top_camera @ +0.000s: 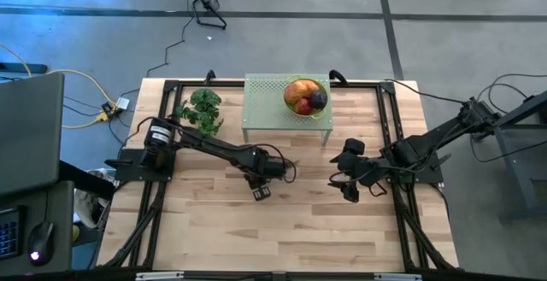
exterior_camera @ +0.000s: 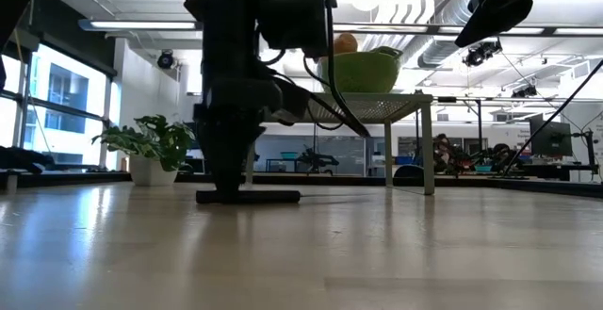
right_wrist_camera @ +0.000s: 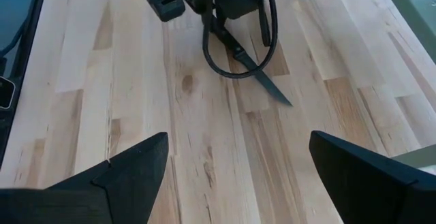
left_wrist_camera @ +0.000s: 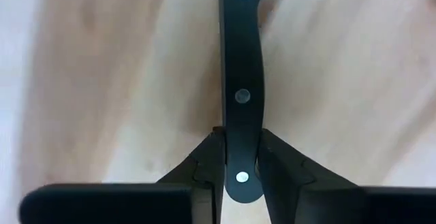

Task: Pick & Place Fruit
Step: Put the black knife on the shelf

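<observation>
The fruit (top_camera: 306,96), an orange piece, a red one and a dark purple one, lies in a green bowl (exterior_camera: 363,70) on a pale green perforated stand (top_camera: 273,102) at the table's far middle. My left gripper (top_camera: 267,177) points down at the table's middle, shut on a slim dark knife (right_wrist_camera: 262,81) that lies on the wood. My right gripper (top_camera: 349,187) hovers open and empty to its right; its own view (right_wrist_camera: 235,176) shows the wide gap. My left gripper pinches the knife's black riveted handle (left_wrist_camera: 242,152) between its two fingers (left_wrist_camera: 208,163), near the handle's butt end. The fingers come from above, pointing down, one on each long side of the handle. The knife lies flat on the table, its blade (right_wrist_camera: 272,91) pointing to the right.
A leafy green bunch (top_camera: 202,110) stands at the far left, beside the stand. The stand's legs (exterior_camera: 429,150) reach the table behind my left gripper. Bare wood stretches along the near half of the table (top_camera: 282,238).
</observation>
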{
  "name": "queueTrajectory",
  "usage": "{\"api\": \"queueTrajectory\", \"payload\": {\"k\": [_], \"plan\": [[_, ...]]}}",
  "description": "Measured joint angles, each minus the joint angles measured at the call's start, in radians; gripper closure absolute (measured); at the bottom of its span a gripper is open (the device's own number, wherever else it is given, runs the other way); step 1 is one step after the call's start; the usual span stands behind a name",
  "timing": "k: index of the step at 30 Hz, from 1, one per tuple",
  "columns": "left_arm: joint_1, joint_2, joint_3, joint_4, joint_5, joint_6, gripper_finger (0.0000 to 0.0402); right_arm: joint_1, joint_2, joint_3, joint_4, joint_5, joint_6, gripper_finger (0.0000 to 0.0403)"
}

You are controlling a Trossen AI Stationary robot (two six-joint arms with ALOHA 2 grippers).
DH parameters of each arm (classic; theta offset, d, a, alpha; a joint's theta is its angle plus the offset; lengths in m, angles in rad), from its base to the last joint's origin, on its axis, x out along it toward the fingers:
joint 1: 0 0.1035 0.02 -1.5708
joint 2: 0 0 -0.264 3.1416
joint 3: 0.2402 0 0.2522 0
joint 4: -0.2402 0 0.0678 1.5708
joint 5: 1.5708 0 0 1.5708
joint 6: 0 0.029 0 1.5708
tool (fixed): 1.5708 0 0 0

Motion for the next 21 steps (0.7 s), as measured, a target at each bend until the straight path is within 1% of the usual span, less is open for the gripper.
{"api": "queueTrajectory", "payload": {"k": [3, 7, 21], "plan": [[-0.004, -0.021, -0.004, -0.003, 0.046, -0.019, 0.0342, 0.0, 0.0, 0.0, 0.0, 0.0, 0.0, 0.0053], [-0.017, -0.046, -0.003, 0.033, 0.108, -0.044, 0.0339, 0.0, 0.0, 0.0, -0.001, 0.0, 0.0, 0.0053], [-0.104, -0.087, 0.0, 0.073, 0.095, -0.158, 0.0337, 0.0, 0.0, 0.0, -0.005, 0.0, -0.002, 0.0053]]}}
